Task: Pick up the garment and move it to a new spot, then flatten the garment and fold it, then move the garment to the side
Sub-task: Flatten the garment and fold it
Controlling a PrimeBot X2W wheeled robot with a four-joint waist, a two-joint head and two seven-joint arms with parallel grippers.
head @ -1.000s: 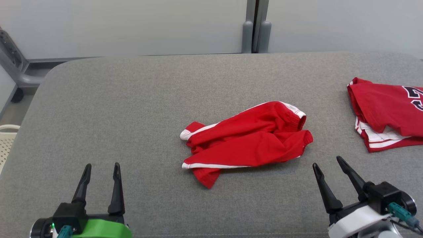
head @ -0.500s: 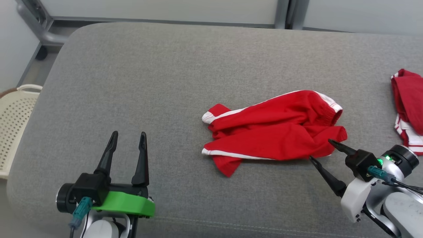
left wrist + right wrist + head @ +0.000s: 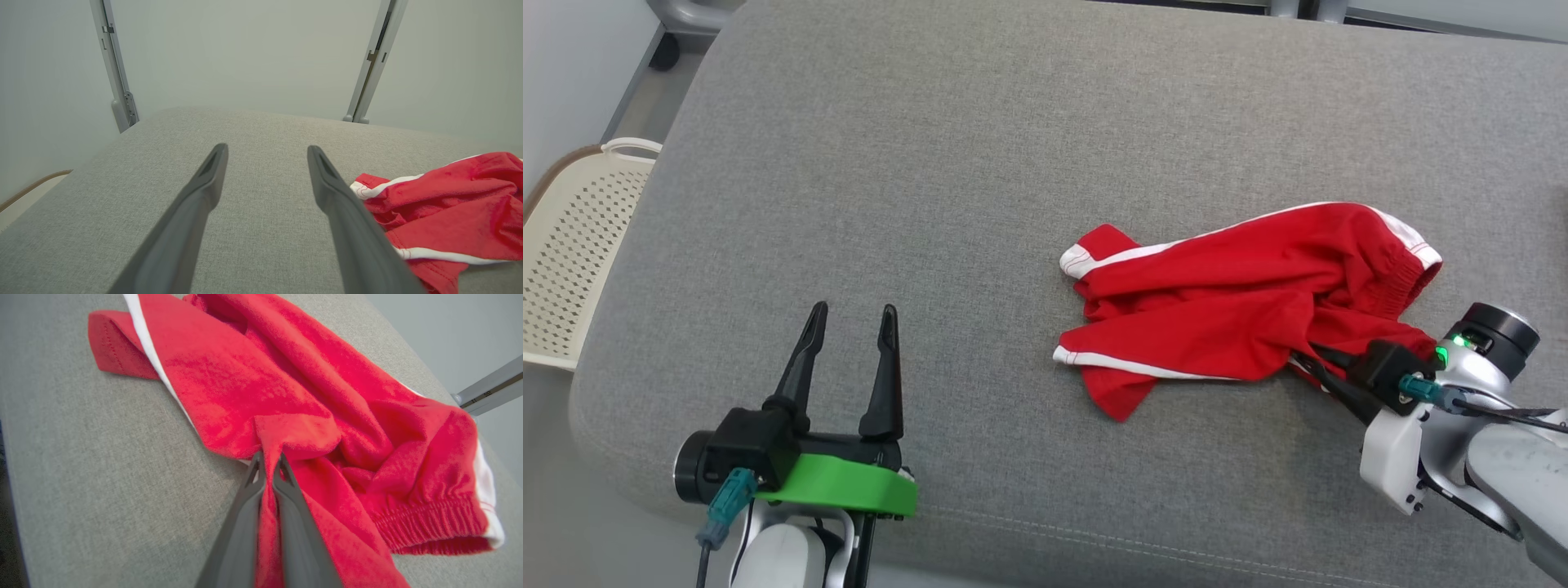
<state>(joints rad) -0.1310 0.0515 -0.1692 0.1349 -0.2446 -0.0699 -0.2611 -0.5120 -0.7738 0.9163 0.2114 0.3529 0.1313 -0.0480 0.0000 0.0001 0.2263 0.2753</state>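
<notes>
The garment (image 3: pixel 1241 310) is a pair of red shorts with white side stripes, lying crumpled right of centre on the grey cushion (image 3: pixel 931 163). My right gripper (image 3: pixel 1307 359) is at its lower right edge. In the right wrist view the right gripper (image 3: pixel 268 457) is shut on a fold of the garment (image 3: pixel 286 396), with red fabric pinched between the two fingers. My left gripper (image 3: pixel 849 314) stands open over bare cushion, well to the left of the garment. In the left wrist view the left gripper (image 3: pixel 267 153) holds nothing, and the garment (image 3: pixel 449 204) lies beyond its right finger.
A cream perforated basket (image 3: pixel 572 245) stands off the cushion's left edge. The cushion's front edge runs just below both grippers. Grey metal posts (image 3: pixel 116 81) rise against the pale wall behind.
The camera has tilted down and shifted. My right gripper has moved in to the garment's right edge and closed on a fold. The left gripper stays open.
</notes>
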